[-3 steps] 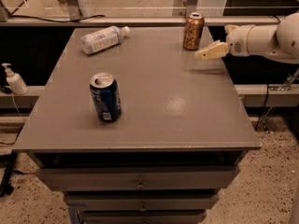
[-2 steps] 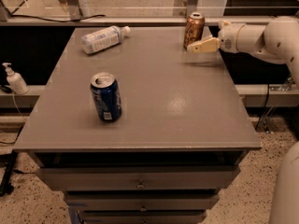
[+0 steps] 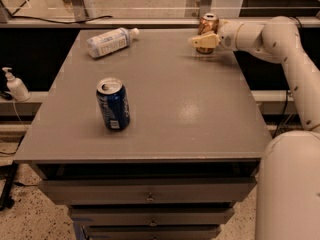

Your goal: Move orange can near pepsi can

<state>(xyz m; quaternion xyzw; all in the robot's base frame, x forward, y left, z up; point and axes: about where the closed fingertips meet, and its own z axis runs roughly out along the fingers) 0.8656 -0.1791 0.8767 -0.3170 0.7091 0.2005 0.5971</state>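
Orange can (image 3: 208,23) stands upright by the tabletop's (image 3: 190,114) far right corner, with the gripper (image 3: 201,40) right against it; can't tell if it's clamped. Get a firm mid-body hold before you lift, keep it upright, and set it beside the pepsi can (image 3: 113,104) toward the front left corner.

Upright orange can (image 3: 208,25) far right, pincer (image 3: 205,40) at it; upright pepsi can (image 3: 113,104) front-left.

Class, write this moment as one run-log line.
gripper: at orange can, far right | pepsi can: upright, front left | cans: apart
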